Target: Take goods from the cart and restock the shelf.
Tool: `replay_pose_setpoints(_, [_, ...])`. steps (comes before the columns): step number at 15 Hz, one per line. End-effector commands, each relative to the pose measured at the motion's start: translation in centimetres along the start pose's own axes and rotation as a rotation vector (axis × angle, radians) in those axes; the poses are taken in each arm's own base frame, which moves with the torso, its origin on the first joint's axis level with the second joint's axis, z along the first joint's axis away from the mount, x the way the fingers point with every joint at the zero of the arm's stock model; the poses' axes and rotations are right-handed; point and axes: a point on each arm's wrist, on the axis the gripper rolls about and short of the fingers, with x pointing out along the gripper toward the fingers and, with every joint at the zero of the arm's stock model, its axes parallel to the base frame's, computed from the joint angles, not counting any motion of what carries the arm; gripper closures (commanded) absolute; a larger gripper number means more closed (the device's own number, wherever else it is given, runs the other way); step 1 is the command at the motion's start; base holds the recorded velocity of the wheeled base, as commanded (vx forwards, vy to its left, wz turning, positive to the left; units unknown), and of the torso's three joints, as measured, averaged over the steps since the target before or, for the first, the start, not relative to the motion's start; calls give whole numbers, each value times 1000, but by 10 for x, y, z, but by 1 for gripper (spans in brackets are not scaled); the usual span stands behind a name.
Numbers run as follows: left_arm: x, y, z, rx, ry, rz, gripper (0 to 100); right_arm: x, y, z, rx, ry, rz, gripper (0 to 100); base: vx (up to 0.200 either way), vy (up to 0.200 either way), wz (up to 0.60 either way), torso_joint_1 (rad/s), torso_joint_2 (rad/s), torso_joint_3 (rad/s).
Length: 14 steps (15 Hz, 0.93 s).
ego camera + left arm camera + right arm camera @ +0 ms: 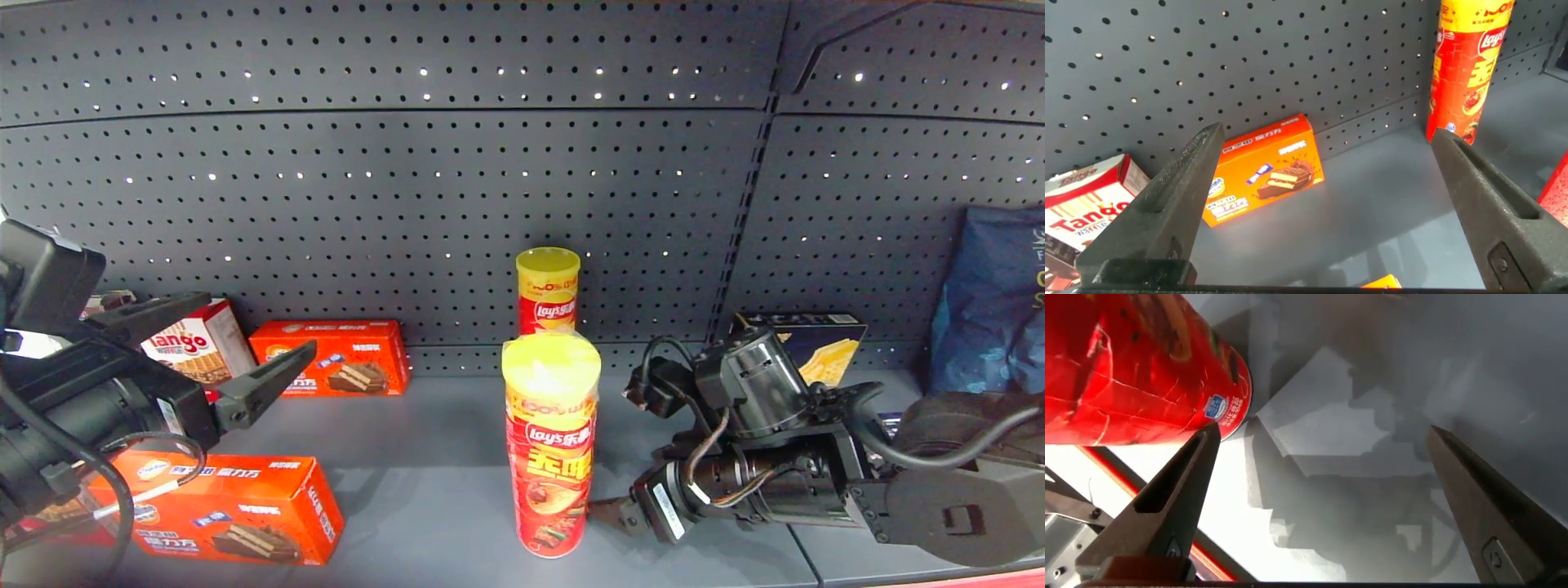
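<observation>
1. Red chip can (551,445) stands upright on the shelf (424,482), front of centre.
2. Right gripper (1323,437) released, jaws spread, beside its base.
3. Judgement: withdraw straight back, low, without clipping the can.

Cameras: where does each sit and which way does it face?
Head: up on the head, looking down at the shelf; both arms show, left gripper, right gripper.
Left wrist: faces the pegboard and back orange box, between its open fingers.
Right wrist: low, at the base of the front can, between its open fingers.
Shared: head and left wrist both show that box.
</observation>
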Motion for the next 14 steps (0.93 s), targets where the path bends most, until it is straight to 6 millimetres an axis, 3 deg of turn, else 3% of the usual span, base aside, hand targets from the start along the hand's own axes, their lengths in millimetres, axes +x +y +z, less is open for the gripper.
replay_pose_setpoints(1, [0, 0, 0, 0, 1, 1, 0, 0, 0, 0, -1, 0, -1, 0, 0, 0, 0, 0, 0, 0])
replay_pose_setpoints(6, [-1, -1, -1, 5, 0, -7, 0, -17, -9, 6, 23, -52, -22, 0, 0, 0, 0, 0, 0, 0])
replay_pose_setpoints(9, [-1, -17, 0, 68, -4, -99, 0, -50, -23, 17, 55, -160, -57, 0, 0, 0, 0, 0, 0, 0])
replay_pose_setpoints(12, [12, -28, -6, 155, 25, -161, 0, -88, -44, 29, 103, -311, -126, 0, 0, 0, 0, 0, 0, 0])
replay_pose_setpoints(14, [20, -42, -13, 187, 59, -236, 0, -123, -67, 30, 155, -413, -218, 0, 0, 0, 0, 0, 0, 0])
